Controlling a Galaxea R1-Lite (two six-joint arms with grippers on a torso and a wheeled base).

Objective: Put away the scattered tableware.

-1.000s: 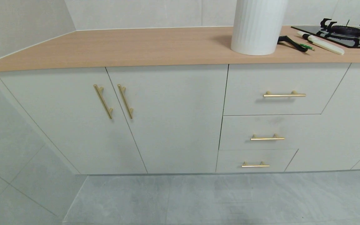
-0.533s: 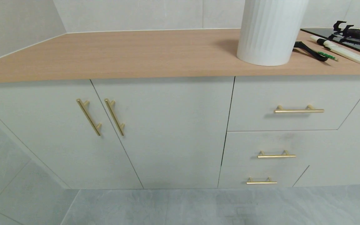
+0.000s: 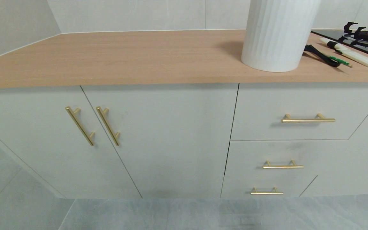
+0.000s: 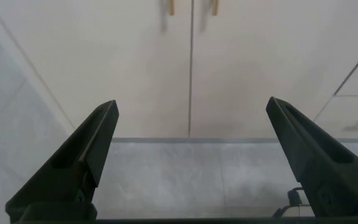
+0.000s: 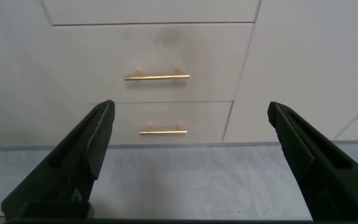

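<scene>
I am reading both tools as spread apart: the left tool (image 4: 191, 106) is facing the cabinet doors (image 4: 253, 68) and the right tool (image 5: 191, 106) is facing the drawers (image 5: 166, 50). On the counter (image 3: 123, 57), a black-handled utensil (image 3: 323, 57) and a white knife (image 3: 358, 58) are lying near the gas hob (image 3: 367, 35), with a white ribbed container (image 3: 279, 35) partly blocking the utensil. The head camera is now sitting closer than a second ago.

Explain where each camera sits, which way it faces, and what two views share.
Head view: on the robot's head, facing forward and down at the countertop, cabinet doors and drawers.
Left wrist view: on the left wrist, facing the cabinet doors' foot and the floor; the open left gripper frames it.
Right wrist view: on the right wrist, facing the lower drawers; the open right gripper frames it.
Shared: head and right wrist views both show the middle drawer handle.
</scene>
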